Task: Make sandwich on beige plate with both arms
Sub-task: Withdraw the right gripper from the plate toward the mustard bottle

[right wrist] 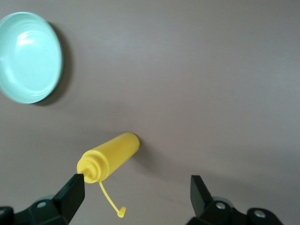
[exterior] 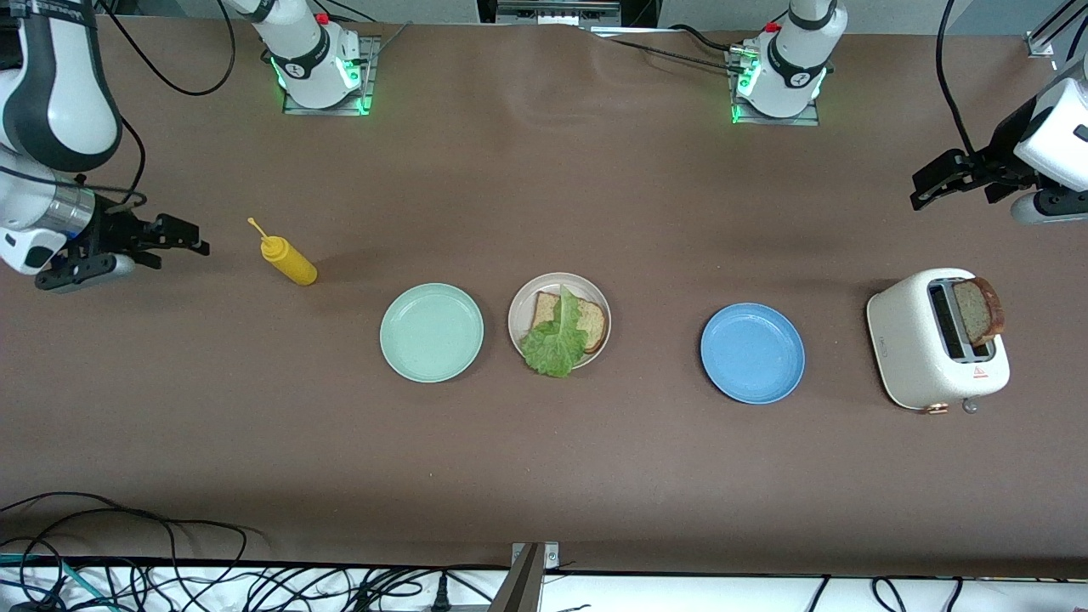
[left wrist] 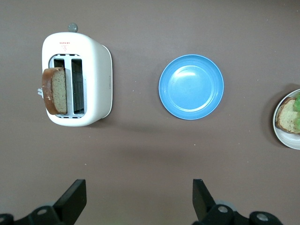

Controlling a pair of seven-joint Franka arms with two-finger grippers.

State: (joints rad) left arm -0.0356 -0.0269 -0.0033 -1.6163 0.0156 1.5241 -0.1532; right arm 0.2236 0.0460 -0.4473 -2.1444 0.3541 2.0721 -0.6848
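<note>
The beige plate (exterior: 519, 304) lies mid-table and holds one brown bread slice (exterior: 593, 324) with a green lettuce leaf (exterior: 556, 342) draped over it. The left wrist view catches this plate (left wrist: 281, 136) at its edge. Another bread slice (exterior: 978, 310) stands up out of a slot of the white toaster (exterior: 929, 357) at the left arm's end. My left gripper (exterior: 928, 183) hangs open and empty over bare table near the toaster (left wrist: 96, 84). My right gripper (exterior: 189, 238) is open and empty over the right arm's end, beside the yellow bottle.
A yellow squeeze bottle (exterior: 290, 260) stands upright with its cap strap loose (right wrist: 110, 161). The mint green plate (exterior: 431, 331) and the blue plate (exterior: 752, 353) flank the beige plate, both bare. Cables run along the table's front edge.
</note>
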